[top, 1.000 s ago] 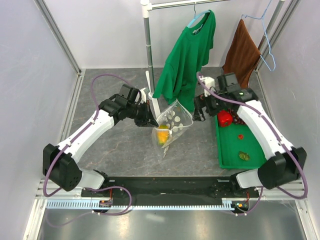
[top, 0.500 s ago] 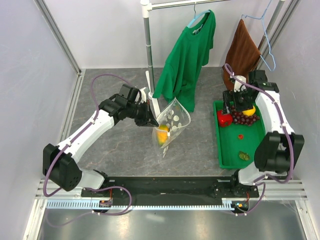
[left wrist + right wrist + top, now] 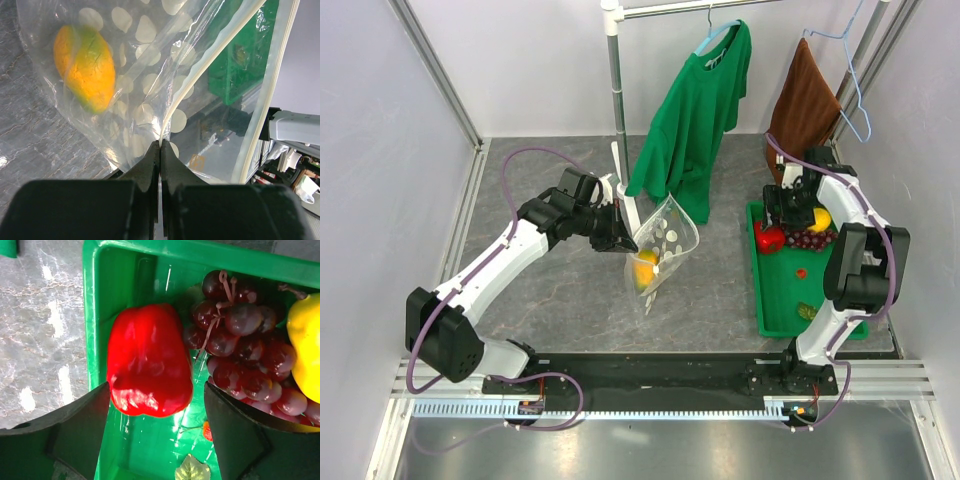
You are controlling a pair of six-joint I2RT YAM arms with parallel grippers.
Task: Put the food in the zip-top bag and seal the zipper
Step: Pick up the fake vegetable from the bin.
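Now the right gripper [image 3: 156, 412] hangs with jaws apart either side of the red pepper [image 3: 150, 357] in the green tray [image 3: 92, 315] — lower squarely, close across its waist, clear of the grape bunch [image 3: 240, 345]. Left gripper [image 3: 160, 150] is pinched on the zip-top bag [image 3: 145, 60], mango [image 3: 87, 67] inside.

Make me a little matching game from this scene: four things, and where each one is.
Things:
1. mango
2. pepper
3. grapes
4. shirt

Places:
A. hanging up at the back
B. between the open fingers of the right gripper
C. inside the dotted bag
D. in the tray, just beside the pepper

Pairs: 1-C, 2-B, 3-D, 4-A
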